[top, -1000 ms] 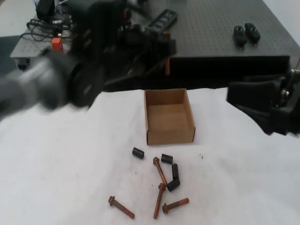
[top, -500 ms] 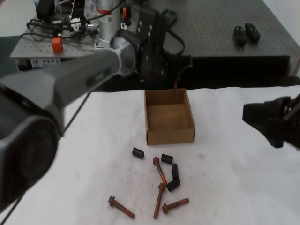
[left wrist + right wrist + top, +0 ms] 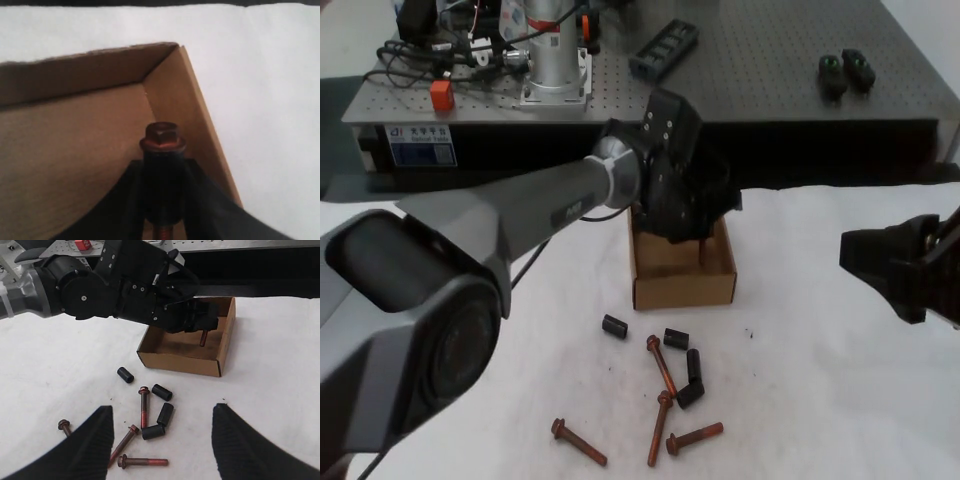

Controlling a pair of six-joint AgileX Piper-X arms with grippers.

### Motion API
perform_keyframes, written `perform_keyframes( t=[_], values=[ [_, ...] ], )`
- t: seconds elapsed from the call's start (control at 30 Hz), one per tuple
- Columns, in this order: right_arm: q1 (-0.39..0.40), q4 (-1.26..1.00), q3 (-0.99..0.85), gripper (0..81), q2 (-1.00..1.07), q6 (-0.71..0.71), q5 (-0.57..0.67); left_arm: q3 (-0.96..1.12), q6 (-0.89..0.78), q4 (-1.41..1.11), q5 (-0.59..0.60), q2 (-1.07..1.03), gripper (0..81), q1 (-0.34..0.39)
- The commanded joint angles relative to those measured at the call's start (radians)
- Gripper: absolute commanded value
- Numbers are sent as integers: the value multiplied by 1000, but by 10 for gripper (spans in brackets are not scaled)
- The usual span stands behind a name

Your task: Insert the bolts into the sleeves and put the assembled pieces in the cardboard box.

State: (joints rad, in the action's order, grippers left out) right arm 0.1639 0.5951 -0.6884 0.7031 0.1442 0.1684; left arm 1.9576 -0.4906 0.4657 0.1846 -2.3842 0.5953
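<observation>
My left gripper point(image 3: 698, 215) hangs over the open cardboard box point(image 3: 685, 290), shut on a copper bolt point(image 3: 162, 142) that sits inside a black sleeve point(image 3: 161, 190). The bolt's shank point(image 3: 203, 338) points down into the box point(image 3: 177, 362), near its right wall point(image 3: 200, 125). In front of the box, several loose copper bolts point(image 3: 661, 363) and several black sleeves point(image 3: 613, 326) lie on the white cloth. My right gripper point(image 3: 900, 265) hovers at the right, open with nothing between its fingers point(image 3: 95, 440), looking over the loose bolts point(image 3: 144, 407) and sleeves point(image 3: 125, 375).
A dark perforated bench point(image 3: 770, 60) rises behind the cloth, carrying a black tray point(image 3: 665, 48), two small dark parts point(image 3: 845, 70), a metal post point(image 3: 555, 60), an orange block point(image 3: 441, 94) and cables. White cloth point(image 3: 840, 400) lies bare on the right.
My left arm has swung in from the left and come down over the box with the sleeved bolt. My right gripper has shifted slightly at the right edge.
</observation>
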Motion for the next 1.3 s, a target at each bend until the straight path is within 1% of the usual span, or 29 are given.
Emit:
perform_keyframes(
  t=[0.0, 0.03, 0.07, 0.13, 0.2, 0.27, 0.4, 0.47, 0.53, 0.57, 0.63, 0.7, 0.8, 0.9, 1.0, 1.13, 1.27],
  values=[
    [-5, -2, -2, 430, -6, -3, -1, 19, -18, -17, 4, 9, 34, 7],
    [-5, -2, -2, 430, -6, -3, -1, 19, -18, -9, 6, 9, 77, 7],
    [-5, -2, -2, 430, -6, -3, -1, 19, -18, -1, 5, 9, 137, 9],
    [-5, -2, -2, 430, -6, -3, -1, 19, -18, 16, 5, 9, 286, 10],
    [-5, -2, -2, 430, -6, -3, -1, 19, -20, 27, 5, 9, 376, 10],
    [-5, -2, -2, 430, -6, -5, -1, 19, -20, 27, 23, 13, 373, 10],
    [-5, 3, -2, 430, 7, -27, -1, 19, -12, 27, 78, 55, 298, 3],
    [-5, 30, -8, 430, 46, -36, -1, 19, 63, 35, 79, 105, 272, -3],
    [2, 75, -27, 430, 114, -85, -1, 19, 146, 73, 24, 160, 267, -14],
    [11, 97, -43, 430, 166, -104, -1, 12, 180, 101, -21, 193, 267, -21],
    [31, 126, -83, 430, 287, -144, -4, -26, 224, 117, -71, 251, 267, -38],
    [62, 138, -140, 430, 413, -144, -25, -104, 222, 100, -71, 317, 267, -64],
    [114, 139, -247, 430, 582, -144, -66, -273, 201, 47, -77, 430, 267, -103],
    [171, 142, -355, 416, 740, -144, -137, -463, 179, -49, -77, 559, 267, -138],
    [209, 157, -458, 410, 886, -133, -157, -637, 177, -153, -77, 699, 267, -167],
    [235, 182, -547, 410, 1032, -76, -158, -798, 189, -183, -115, 869, 267, -201],
    [235, 159, -557, 410, 1123, -22, -187, -892, 207, -174, -143, 999, 267, -229]
  ],
)
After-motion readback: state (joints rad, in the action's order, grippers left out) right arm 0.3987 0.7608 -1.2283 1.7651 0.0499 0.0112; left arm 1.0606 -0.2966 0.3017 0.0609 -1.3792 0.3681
